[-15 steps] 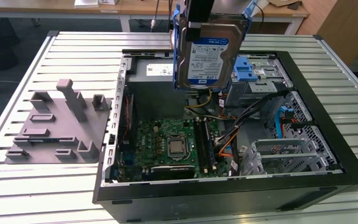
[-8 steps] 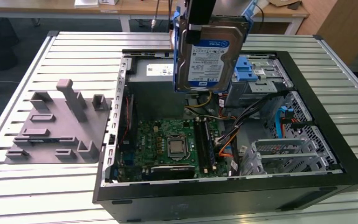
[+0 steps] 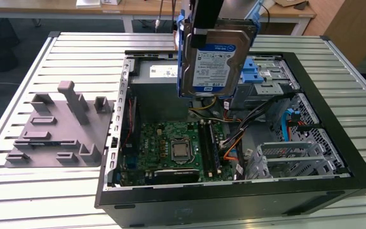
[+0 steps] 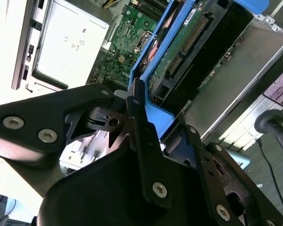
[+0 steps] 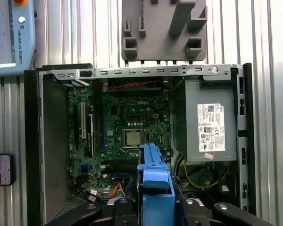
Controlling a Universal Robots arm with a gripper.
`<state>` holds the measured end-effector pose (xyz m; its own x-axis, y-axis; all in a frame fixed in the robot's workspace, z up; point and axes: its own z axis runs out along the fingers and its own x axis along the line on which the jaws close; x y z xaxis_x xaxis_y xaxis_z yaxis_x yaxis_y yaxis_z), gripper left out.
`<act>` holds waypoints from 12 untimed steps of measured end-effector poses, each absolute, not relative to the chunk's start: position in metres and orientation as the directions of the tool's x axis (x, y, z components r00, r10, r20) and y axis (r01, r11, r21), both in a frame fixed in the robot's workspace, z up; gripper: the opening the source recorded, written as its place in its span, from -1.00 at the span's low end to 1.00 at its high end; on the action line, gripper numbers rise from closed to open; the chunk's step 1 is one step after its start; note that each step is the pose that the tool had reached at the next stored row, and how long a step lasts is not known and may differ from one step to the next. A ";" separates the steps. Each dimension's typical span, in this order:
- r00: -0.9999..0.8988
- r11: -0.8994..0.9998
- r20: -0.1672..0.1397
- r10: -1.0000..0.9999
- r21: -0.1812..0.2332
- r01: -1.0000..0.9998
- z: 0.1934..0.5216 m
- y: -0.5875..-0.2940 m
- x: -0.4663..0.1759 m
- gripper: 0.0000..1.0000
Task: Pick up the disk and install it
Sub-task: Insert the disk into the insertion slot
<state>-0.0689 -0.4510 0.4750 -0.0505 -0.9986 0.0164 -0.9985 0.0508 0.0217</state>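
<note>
Exterior view: the gripper [image 3: 206, 33] is pinching the disk [image 3: 213, 64] at its upper edge, so the disk hangs upright above the open computer case [image 3: 354, 181]. The disk seems rigid, rather heavy and sensitive to shocks. Its blue carrier frame [image 4: 155, 115] probably offers the safest hold.

Slatted table [image 3: 75, 191], computer case [image 3: 234, 206] (open), grey fixture [image 3: 55, 130]

The disk [image 3: 211, 64], silver with a white-and-blue label and blue carrier frame, hangs upright on edge, slightly tilted, label toward the exterior view, in the air at twelve o'clock above the open case [image 3: 234, 205].
</note>
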 end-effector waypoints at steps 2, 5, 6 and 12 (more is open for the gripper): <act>-0.051 0.051 0.016 -0.999 0.022 -0.998 0.475 -0.453 -0.069 -0.27; -0.051 0.051 0.016 -0.999 0.022 -0.998 0.475 -0.456 -0.069 -0.27; -0.051 0.051 0.016 -0.999 0.022 -0.998 0.475 -0.457 -0.069 -0.27; -0.051 0.051 0.016 -0.999 0.022 -0.998 0.475 -0.464 -0.069 -0.27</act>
<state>-0.0689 -0.4638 0.4748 -0.0505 -0.9986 0.0163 -0.9985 0.0509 0.0218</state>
